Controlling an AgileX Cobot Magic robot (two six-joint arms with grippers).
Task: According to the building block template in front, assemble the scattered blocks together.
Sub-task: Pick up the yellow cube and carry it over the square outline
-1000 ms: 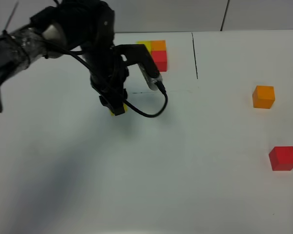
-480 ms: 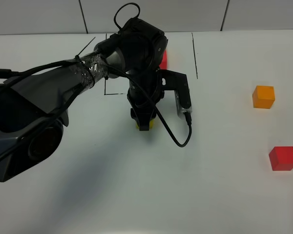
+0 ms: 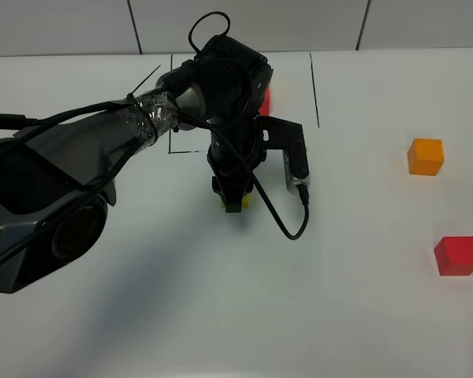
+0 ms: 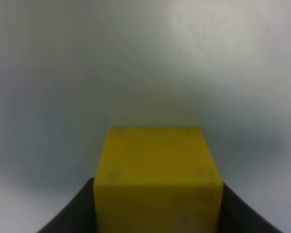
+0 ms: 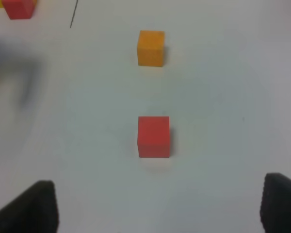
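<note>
Robot lab bench, by the look of it.
Bare white tabletop [image 3: 363, 315] with drawn black lines [image 3: 314, 87], panelled wall [image 3: 299, 24], cable-wrapped arm [image 3: 102, 134].

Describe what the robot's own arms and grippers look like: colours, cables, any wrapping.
The left arm is glossy black with rounded housings; a silvery tape wrap covers one section. A black cable loops from the grey-and-black camera module at its wrist. The left gripper is black. Of the right gripper, only two dark fingertips show.
</note>
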